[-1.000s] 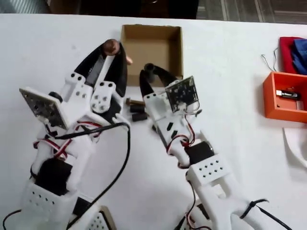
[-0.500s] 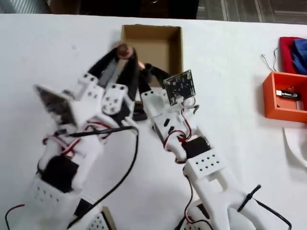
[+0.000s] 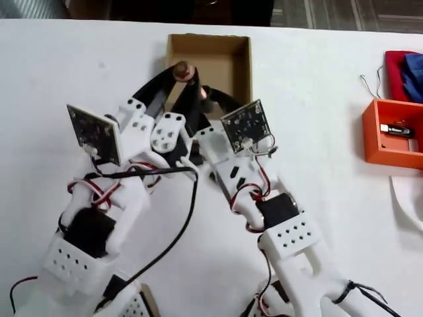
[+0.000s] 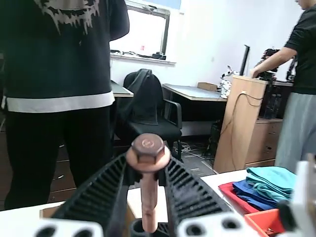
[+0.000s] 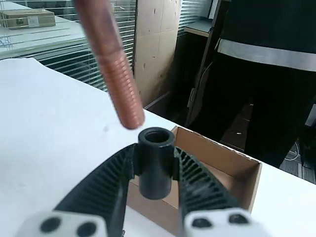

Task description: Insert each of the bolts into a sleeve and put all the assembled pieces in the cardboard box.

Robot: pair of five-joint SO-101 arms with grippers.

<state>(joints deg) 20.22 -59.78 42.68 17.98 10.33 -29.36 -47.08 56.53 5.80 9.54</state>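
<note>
Gripping just under the hexagonal head, the left gripper (image 4: 147, 167) is closed on the copper-coloured bolt (image 4: 148, 150), and the ribbed black jaws are pressed against the shank from both sides. The bolt is held upright in the left wrist view, head uppermost. Faint stamped marks are seen on the head, too small to be read.

Over to the other side: the right gripper (image 5: 154, 168) is clamped around the black sleeve (image 5: 156, 140), which is carried upright with its open bore facing up. The bolt's threaded end (image 5: 129, 116) is brought in at a tilt and is seen just above and beside the sleeve's rim, not yet inside the bore. Whether thread and rim are touching cannot be told.

From the high view, the two grippers are met tip to tip above the near left part of the cardboard box (image 3: 228, 56), with the bolt head (image 3: 182, 69) showing between the left arm's jaws. The box is set open on the white table (image 3: 317, 99), and its far wall (image 5: 232, 163) is seen behind the sleeve. Well off to the right, an orange tray (image 3: 390, 148) and folded red and blue cloth (image 3: 403, 69) are laid out.
</note>
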